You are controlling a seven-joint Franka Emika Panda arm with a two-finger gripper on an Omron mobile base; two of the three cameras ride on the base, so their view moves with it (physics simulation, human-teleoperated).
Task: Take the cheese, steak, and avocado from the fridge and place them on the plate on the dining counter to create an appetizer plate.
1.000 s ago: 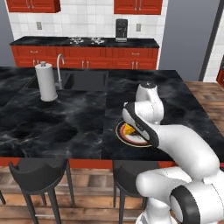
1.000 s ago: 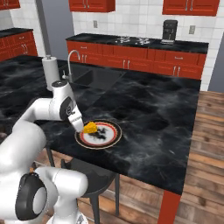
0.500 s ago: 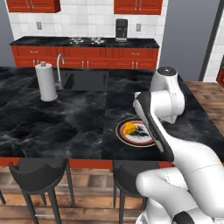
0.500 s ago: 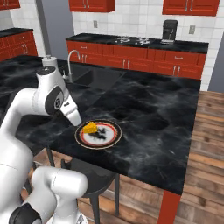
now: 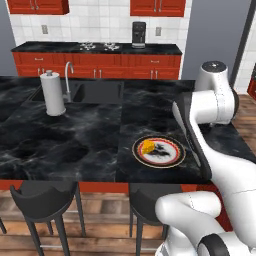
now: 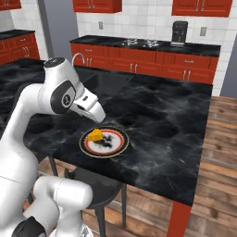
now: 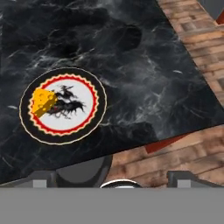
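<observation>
- Cheese [image 7: 43,102] lies on the plate [image 7: 94,82], at its rim edge.
- Plate sits on the black marbled dining surface [image 5: 75,135], near the stool-side edge.
- Pincer [image 7: 111,177] jaws apart, empty, raised above the plate.
- No legible writing or brands; the plate's dark centre marking is unreadable.

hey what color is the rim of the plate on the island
The plate has a black rim with a red scalloped ring inside; clearest in the hand view.

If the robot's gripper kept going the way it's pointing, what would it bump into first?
Probably the black dining counter, just beside the plate holding the cheese. The open gripper aims down there, though exact depth is unclear.
</observation>
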